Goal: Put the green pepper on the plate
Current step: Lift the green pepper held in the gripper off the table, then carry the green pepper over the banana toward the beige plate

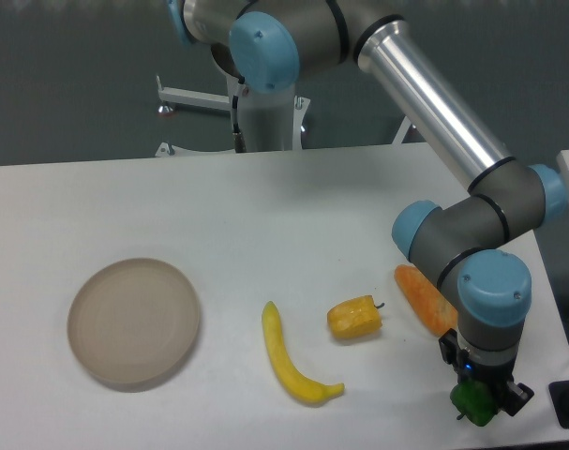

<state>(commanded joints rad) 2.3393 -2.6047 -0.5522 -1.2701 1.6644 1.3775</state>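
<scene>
The green pepper (471,403) is at the table's front right corner, small, dark green and partly hidden. My gripper (483,401) points down at a slight tilt over it, fingers on either side of it and closed against it. Whether the pepper rests on the table or is lifted is unclear. The beige round plate (134,322) lies far to the left, with nothing on it.
A long yellow banana-shaped item (290,356) lies in the middle front. A yellow blocky pepper (353,317) sits right of it. An orange carrot (425,298) lies beside my wrist. The table's right edge is close to the gripper.
</scene>
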